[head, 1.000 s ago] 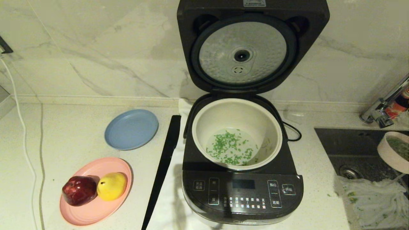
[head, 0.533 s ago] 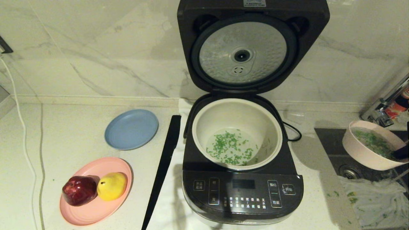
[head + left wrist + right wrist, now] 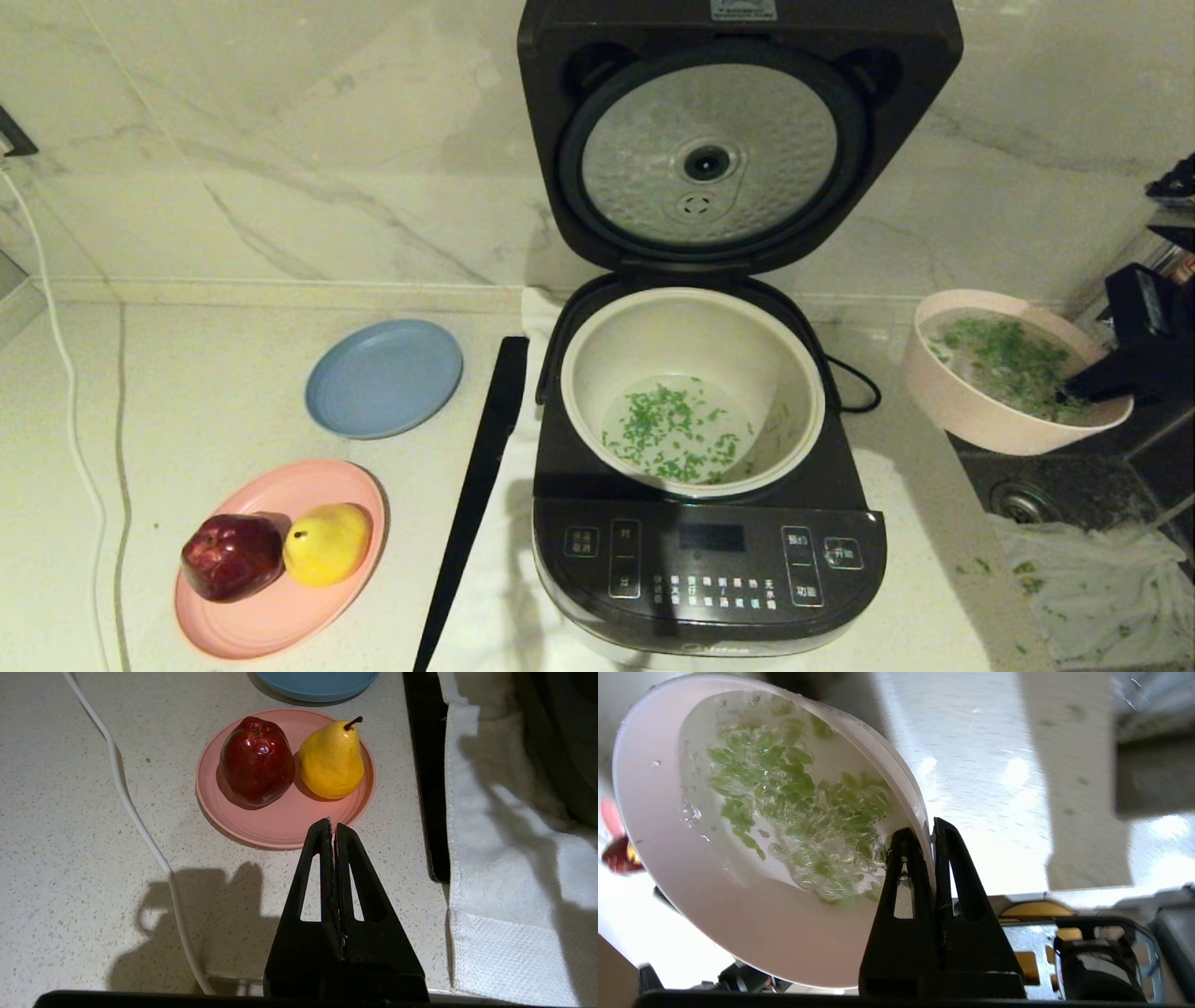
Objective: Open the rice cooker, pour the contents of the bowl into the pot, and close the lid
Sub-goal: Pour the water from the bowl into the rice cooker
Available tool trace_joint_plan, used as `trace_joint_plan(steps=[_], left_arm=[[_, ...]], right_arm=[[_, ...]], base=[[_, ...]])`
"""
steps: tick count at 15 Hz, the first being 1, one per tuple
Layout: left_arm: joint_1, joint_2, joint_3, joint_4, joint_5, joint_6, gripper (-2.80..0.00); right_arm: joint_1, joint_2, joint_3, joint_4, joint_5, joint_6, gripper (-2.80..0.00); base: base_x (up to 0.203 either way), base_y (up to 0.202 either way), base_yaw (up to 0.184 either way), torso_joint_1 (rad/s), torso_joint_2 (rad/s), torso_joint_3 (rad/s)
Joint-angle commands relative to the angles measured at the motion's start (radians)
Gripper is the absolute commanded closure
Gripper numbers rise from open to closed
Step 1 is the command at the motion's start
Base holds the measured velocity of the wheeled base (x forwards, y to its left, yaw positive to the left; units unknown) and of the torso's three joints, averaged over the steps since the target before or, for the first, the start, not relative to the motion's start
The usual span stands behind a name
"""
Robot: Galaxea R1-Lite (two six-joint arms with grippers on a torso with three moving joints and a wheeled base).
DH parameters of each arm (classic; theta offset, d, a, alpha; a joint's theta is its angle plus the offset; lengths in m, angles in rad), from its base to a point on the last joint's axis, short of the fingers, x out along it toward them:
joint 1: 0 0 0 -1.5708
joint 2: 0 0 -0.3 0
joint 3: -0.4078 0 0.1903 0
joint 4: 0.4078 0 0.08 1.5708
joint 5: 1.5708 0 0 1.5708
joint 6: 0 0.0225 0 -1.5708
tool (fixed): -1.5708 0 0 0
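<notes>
The dark rice cooker (image 3: 709,569) stands mid-counter with its lid (image 3: 738,131) swung up, silver disc facing me. Its cream pot (image 3: 693,387) holds a thin layer of green grains (image 3: 677,431). To the cooker's right, in the air above the counter edge, my right gripper (image 3: 1083,387) is shut on the rim of the pink-cream bowl (image 3: 971,411). The bowl (image 3: 752,924) carries wet green and white grains (image 3: 803,812), with one finger inside the rim and one outside. My left gripper (image 3: 332,826) is shut on nothing above the counter, near the pink plate.
A pink plate (image 3: 271,616) with a red apple (image 3: 231,555) and yellow pear (image 3: 327,543) sits front left, a blue plate (image 3: 385,378) behind it. A black strip (image 3: 476,495) and white towel (image 3: 504,858) lie left of the cooker. The sink (image 3: 1055,485), a tap and a cloth (image 3: 1102,579) are at the right.
My right gripper has carried the bowl up and leftward from over the sink toward the cooker. The left arm and everything else stay put.
</notes>
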Motion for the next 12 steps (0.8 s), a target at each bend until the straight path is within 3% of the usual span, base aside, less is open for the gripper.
trace_joint_plan(steps=[1,8,12], left_arm=[[0.000,-0.001,0.000,0.000,0.000,0.000,0.00],[0.000,-0.001,0.000,0.000,0.000,0.000,0.00],[0.000,-0.001,0.000,0.000,0.000,0.000,0.00]], right_arm=[[0.130,0.077,-0.100,0.026,-0.040,0.027,0.00],[0.356,0.150,-0.113,-0.100,-0.173,0.053,0.00],[0.416,0.190,-0.113,-0.172,-0.224,0.058,0.00]], base=[[0.000,0.000,0.000,0.000,0.00,0.000],[0.000,0.000,0.000,0.000,0.00,0.000],[0.000,0.000,0.000,0.000,0.00,0.000]])
